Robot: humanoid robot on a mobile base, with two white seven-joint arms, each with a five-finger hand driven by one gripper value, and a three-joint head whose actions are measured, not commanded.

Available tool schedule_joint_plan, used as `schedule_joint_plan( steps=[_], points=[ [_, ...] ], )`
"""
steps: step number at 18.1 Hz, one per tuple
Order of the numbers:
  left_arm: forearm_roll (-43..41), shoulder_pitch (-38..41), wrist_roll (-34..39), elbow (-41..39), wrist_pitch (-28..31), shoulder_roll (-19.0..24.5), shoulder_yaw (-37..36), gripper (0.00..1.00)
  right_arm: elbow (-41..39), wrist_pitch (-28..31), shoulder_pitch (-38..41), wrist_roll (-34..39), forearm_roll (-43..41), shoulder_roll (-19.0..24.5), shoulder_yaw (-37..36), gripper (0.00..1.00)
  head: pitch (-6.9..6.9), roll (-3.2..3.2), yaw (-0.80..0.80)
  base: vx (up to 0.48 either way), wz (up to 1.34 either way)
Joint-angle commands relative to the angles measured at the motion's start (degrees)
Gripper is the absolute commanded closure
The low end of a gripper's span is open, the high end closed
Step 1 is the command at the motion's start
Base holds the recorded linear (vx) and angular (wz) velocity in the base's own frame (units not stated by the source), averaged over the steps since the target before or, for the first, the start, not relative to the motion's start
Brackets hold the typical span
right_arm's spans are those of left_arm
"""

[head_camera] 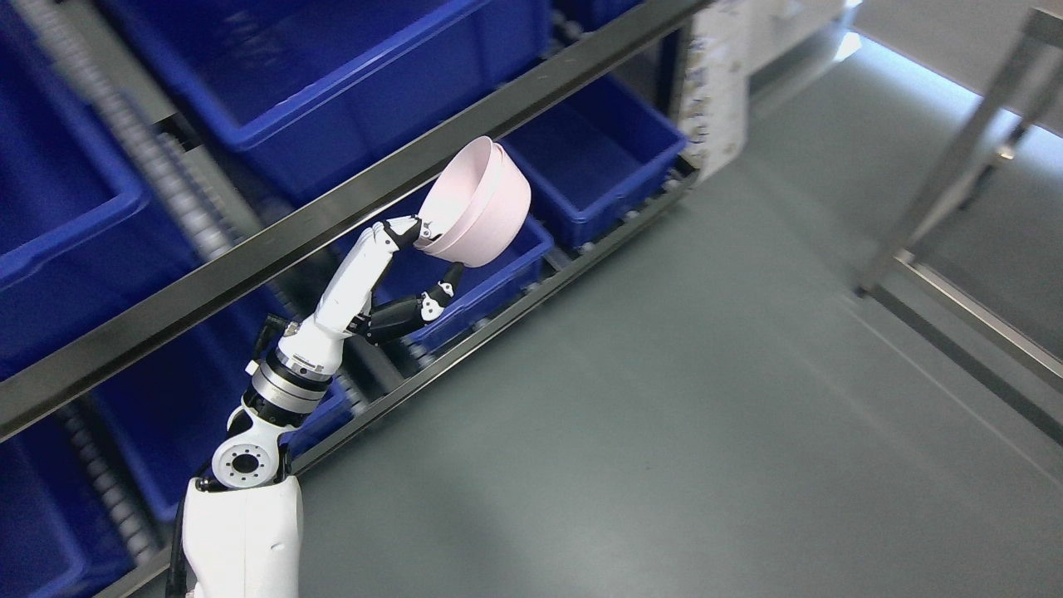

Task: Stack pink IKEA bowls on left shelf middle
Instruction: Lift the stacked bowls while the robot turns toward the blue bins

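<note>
Fingers (pixel 404 227) of the left hand (pixel 390 274) pinch the rim of the pink bowls (pixel 477 212), which look like two nested together and sit at about one o'clock from the wrist, tipped on their side with the opening facing the shelf rail (pixel 332 218). Blue bins (pixel 315 91) fill the shelf behind, and the grey floor (pixel 664 415) at three o'clock lies bare; I'd guess the bowls must be levelled before going in.
</note>
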Motion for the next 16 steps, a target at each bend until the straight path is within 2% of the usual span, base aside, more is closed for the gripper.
schedule_joint_plan(
  steps=[1, 8, 16],
  points=[
    [0.31, -1.29, 0.09, -0.83, 0.03, 1.0, 0.81, 0.97, -1.0, 0.03, 0.0, -0.03, -0.09, -1.0, -0.27, 0.0, 0.0, 0.0, 0.0, -0.268, 1.35],
    [0.31, -9.81, 0.18, -1.53, 0.03, 1.0, 0.9, 0.97, -1.0, 0.03, 0.0, -0.03, -0.09, -1.0, -0.27, 0.0, -0.02, 0.0, 0.0, -0.109, 1.12],
    [0.22, -13.42, 0.09, -1.36, 0.03, 1.0, 0.55, 0.96, -1.0, 0.03, 0.0, -0.03, -0.09, -1.0, -0.27, 0.0, -0.03, 0.0, 0.0, 0.051, 0.25]
  ],
)
